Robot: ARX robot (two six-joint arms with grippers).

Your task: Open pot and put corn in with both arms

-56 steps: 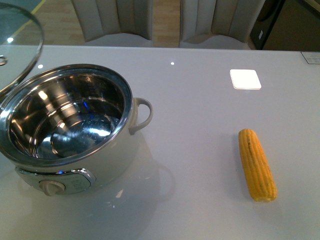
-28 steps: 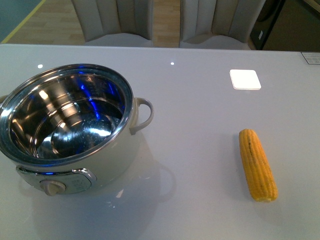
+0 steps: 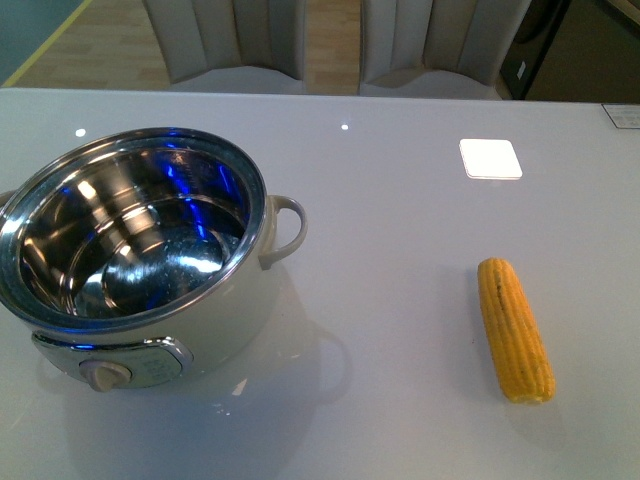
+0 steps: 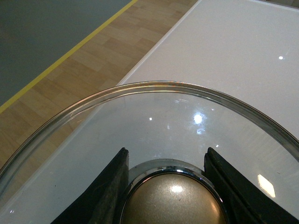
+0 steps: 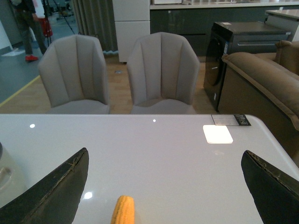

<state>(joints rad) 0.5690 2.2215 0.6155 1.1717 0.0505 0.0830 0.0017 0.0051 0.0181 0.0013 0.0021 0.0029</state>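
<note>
Glass lid (image 4: 154, 119): gone from the front view's upper left, where it showed a second ago. Pot (image 3: 238, 300): blue reflections inside the bowl now brighter and wider.

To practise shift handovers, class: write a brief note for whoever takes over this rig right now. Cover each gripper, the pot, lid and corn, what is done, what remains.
Left gripper: shut on the knob of the glass lid, held away from the pot.
Right gripper: open, empty, the corn ahead of it.
The pot: open, empty inside, on the table at the robot's left.
The corn lies flat on the table to the pot's right, apart from it.
Done: lid off. Left: right gripper grasps the corn and puts it in the pot.
</note>
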